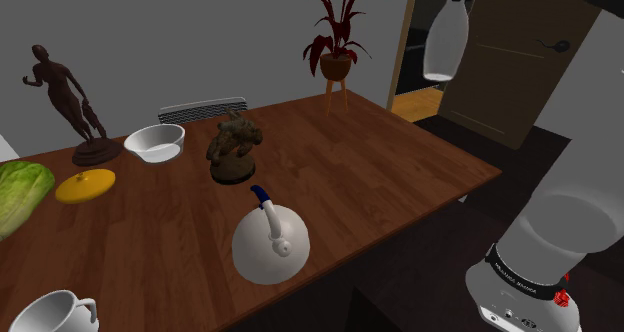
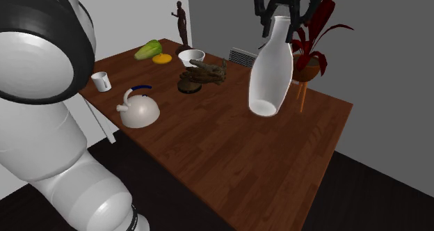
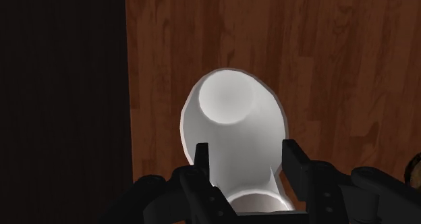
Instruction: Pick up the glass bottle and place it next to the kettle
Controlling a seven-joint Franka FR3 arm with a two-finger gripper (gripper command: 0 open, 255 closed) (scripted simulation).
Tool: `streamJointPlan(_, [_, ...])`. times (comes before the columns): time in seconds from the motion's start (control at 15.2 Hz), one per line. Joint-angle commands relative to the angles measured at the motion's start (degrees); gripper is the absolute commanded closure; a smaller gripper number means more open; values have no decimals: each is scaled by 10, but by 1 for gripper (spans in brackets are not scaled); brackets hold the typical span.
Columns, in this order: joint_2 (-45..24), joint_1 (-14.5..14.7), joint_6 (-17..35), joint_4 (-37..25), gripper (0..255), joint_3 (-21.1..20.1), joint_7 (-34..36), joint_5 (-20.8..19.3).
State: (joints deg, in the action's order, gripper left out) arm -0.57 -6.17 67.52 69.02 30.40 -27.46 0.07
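Second exterior view: the white bottle [image 2: 271, 73] hangs in the air above the wooden table [image 2: 229, 153], well apart from the white kettle [image 2: 139, 109]. The black gripper [image 2: 284, 18] has its jaws clamped on the bottle's neck.

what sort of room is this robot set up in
Probably a dining or living room in a house: a long wooden table, a red-leaved potted plant on a stand, and a wooden door beside it.
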Motion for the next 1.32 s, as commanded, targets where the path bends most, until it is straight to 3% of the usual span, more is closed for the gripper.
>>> streamJointPlan(0.0, [43,23,10,48,255,-22,39,-21])
streamJointPlan(0.53, [162,73,19,171,255,-119,183,-49])
streamJointPlan(1.25, [237,115,16,249,255,-245,359,-16])
